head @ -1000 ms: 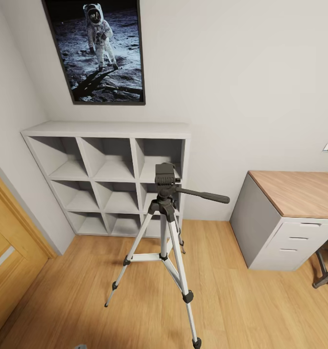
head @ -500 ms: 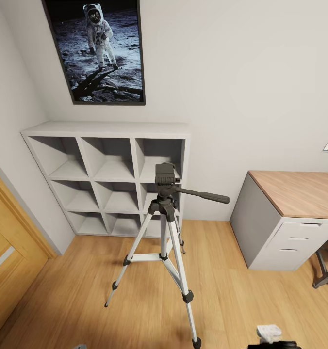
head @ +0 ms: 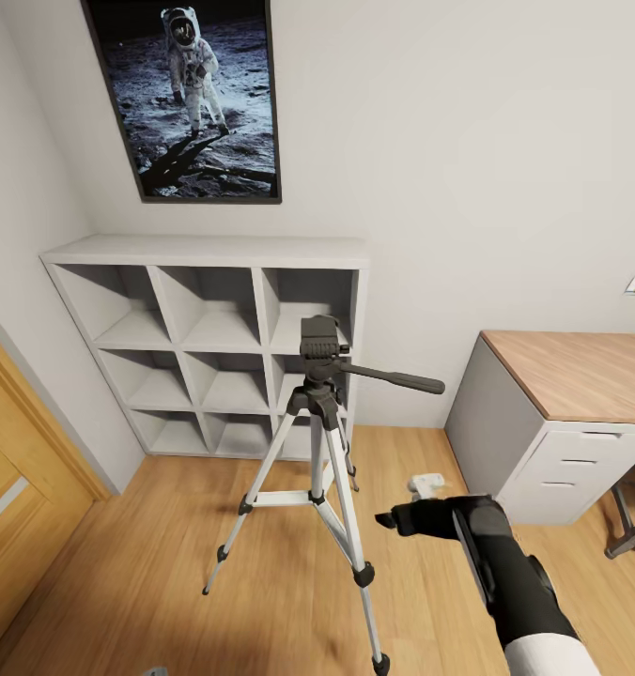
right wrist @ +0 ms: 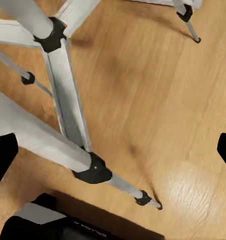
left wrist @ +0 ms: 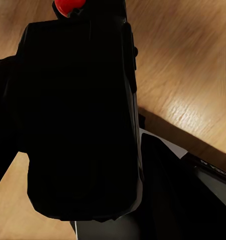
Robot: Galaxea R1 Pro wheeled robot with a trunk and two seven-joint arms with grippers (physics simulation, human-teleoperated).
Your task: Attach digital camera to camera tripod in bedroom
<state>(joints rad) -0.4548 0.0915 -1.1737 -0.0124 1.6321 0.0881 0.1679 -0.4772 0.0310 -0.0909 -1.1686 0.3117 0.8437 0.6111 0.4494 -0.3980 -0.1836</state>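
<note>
The robot is standing in the bedroom, and the camera tripod (head: pixel 319 441) is waiting in front of the white cube shelf (head: pixel 214 338), with its three silver legs spread on the wood floor (head: pixel 148 582). The tripod's black head (head: pixel 319 343) is bare on top, so the digital camera (left wrist: pixel 80 115) is not joined to it yet. The left wrist view is showing that camera as a big black box very close to the lens, with its red button (left wrist: pixel 68 6) at one end. It looks held by the left jaws, but the jaws themselves are hidden in the dark, so one cannot tell how they are set. The right gripper (head: pixel 385 518) is reaching out beside the tripod's near leg, lower than the head and the long pan handle (head: pixel 393 378). In the right wrist view its two black tips are sitting far apart at the picture's sides, so the right jaws are wide apart and holding nothing. That view is also showing the tripod's legs and black joints up close over the floor. The head view is giving the whole room: the astronaut picture (head: pixel 191 94), the door (head: pixel 17 488) and the worktop (head: pixel 580 371) at the side. The big job is still to come: lifting the camera up and fixing it on the head.
</note>
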